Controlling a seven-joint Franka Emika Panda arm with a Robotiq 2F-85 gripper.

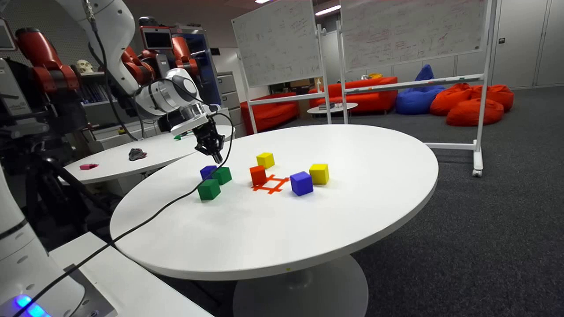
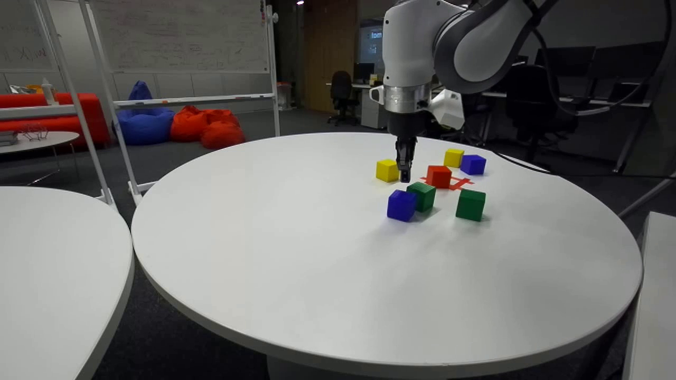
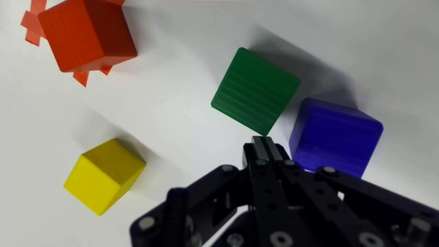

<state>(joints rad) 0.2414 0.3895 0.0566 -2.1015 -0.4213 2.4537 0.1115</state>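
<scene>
My claw [image 3: 263, 137] is closed tip to tip with nothing in its grip, hanging above the table [image 2: 253, 274]. In the wrist view a green block [image 3: 255, 91] sits at upper centre of the frame, just past my fingertips [image 3: 258, 145]; I can't judge well how near they come in height. A blue block [image 3: 337, 137] lies just beside it at centre right, a yellow block [image 3: 103, 176] at lower left, and a red block [image 3: 79, 36] on red tape [image 3: 32, 23] at upper left.

Black gripper [image 3: 263, 143], green cube [image 3: 256, 92], blue cube [image 3: 337, 137]
</scene>
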